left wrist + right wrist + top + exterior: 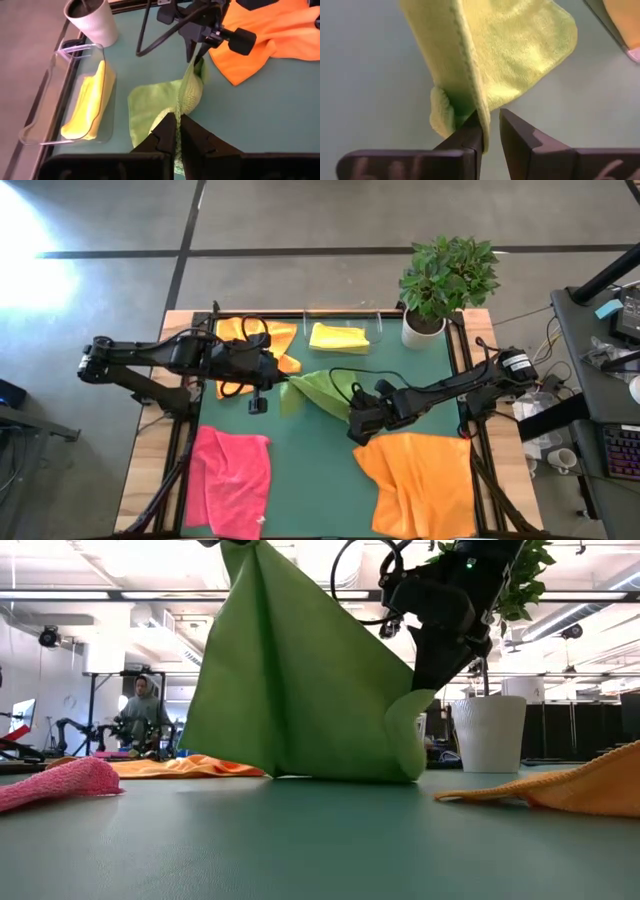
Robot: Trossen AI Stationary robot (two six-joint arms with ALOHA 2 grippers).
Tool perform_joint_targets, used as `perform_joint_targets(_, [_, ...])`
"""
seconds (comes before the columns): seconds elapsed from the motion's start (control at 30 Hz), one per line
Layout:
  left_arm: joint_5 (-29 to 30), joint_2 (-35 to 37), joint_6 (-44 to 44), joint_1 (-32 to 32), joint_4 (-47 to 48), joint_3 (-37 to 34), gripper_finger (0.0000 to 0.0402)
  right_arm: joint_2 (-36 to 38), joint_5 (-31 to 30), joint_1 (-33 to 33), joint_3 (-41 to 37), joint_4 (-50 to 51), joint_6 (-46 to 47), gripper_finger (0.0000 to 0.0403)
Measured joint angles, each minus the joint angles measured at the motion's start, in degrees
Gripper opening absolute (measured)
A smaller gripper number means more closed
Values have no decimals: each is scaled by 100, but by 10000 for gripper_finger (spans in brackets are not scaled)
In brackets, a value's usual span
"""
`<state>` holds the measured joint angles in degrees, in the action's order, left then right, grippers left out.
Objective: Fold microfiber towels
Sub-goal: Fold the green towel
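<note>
Over the middle of the green mat (pixel 320 480) I've got the lime green towel (pixel 322 392) strung up between both arms, its lower edge trailing on the mat. My left gripper (pixel 176 142) has its fingers pressed together on one corner, up high. My right gripper (pixel 487 131) is at the far corner: fingers narrowly parted, hem running down into the gap, one finger against the cloth, and I can't tell whether it really has a pinch or the cloth just hangs there. From table level the towel hangs like a tent from the left arm's hold, with the right gripper low at its side.

So I judge we're mid-fold on the lime one, edge lifted, not yet laid over. The yellow towel (pixel 338 336) sits folded in the clear tray (pixel 60 95) by the potted plant (pixel 446 280). An orange towel (pixel 425 480) and the pink towel (pixel 232 478) lie loose, another orange one (pixel 258 338) under the left arm.

Next I'd want the right fingers firmly nipping that corner, then both corners carried across together and lowered onto the opposite edge, kept level so it lands square
</note>
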<state>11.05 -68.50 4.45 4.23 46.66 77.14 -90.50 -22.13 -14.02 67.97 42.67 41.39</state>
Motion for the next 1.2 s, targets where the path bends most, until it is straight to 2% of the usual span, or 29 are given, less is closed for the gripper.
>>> perform_joint_targets(0.67, [558, 196, 384, 0, 185, 1, 0, 0, 705, 2, 3, -6, -136, 52])
perform_joint_targets(1.2, [793, 182, 417, -2, 194, 7, 0, 4, 1098, 2, 3, -2, -137, 27])
